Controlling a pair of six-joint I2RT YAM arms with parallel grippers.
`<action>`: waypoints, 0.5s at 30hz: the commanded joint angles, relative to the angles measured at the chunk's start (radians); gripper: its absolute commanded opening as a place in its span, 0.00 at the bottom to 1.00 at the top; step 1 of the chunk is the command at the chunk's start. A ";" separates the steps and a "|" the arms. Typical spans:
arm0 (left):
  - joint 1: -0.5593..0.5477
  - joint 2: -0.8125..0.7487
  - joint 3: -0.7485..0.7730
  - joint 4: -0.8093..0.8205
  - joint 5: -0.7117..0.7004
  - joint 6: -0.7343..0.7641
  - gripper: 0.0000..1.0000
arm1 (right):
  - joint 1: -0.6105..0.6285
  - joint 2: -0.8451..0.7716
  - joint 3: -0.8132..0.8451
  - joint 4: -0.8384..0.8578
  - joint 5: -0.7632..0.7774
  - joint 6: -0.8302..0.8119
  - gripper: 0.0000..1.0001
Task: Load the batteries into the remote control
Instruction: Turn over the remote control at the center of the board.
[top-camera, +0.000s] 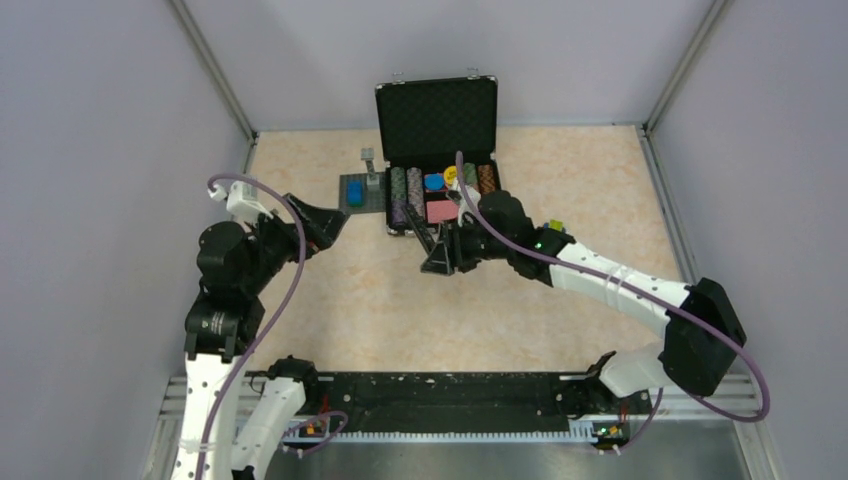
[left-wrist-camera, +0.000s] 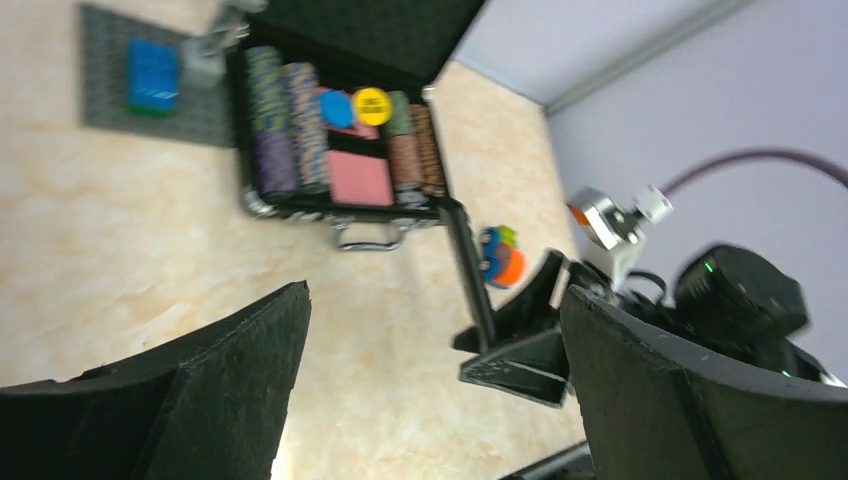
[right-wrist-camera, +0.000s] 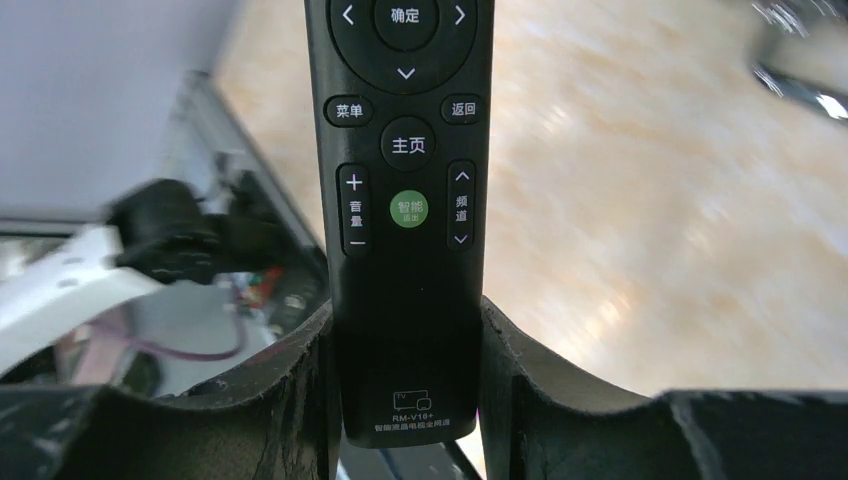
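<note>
"Remote control (right-wrist-camera: 408, 200) first. Where was it?"

"In the right gripper (right-wrist-camera: 405, 325), pinched by its two long edges near the bottom end, with the button face turned toward the wrist camera. Seen from above, it sat over the table (top-camera: 350, 300) just in front of the open chip case (top-camera: 437, 115). I couldn't tell whether its far tip touched anything."

"How did you expect it to handle?"

"Light and stiff, a slim plastic bar that wouldn't bend. The shell looked smooth though, so I judged it slippery. With only the narrow sides gripped, it could pivot between the fingers if pushed hard at the far end."

"Was that a sensible place to hold it?"

"Mostly. The edges kept the pads off the buttons and left the back free. The battery bay is probably on the back near that same end, though that face was hidden."

"And the other claw?"

"The left gripper (left-wrist-camera: 435, 295) was spread wide and empty, well apart from the remote and facing it."

"Batteries?"

"I couldn't pick them out in any view. They'd be small, hard and prone to rolling, so I'd take each one across its middle."
</note>
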 joint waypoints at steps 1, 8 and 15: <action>-0.002 -0.001 -0.014 -0.162 -0.218 0.058 0.99 | 0.004 -0.099 -0.069 -0.267 0.338 -0.093 0.32; -0.002 -0.008 -0.083 -0.133 -0.221 0.049 0.99 | 0.002 -0.128 -0.217 -0.411 0.675 0.012 0.33; -0.002 0.030 -0.089 -0.108 -0.217 0.053 0.99 | -0.013 -0.051 -0.279 -0.484 0.806 0.080 0.33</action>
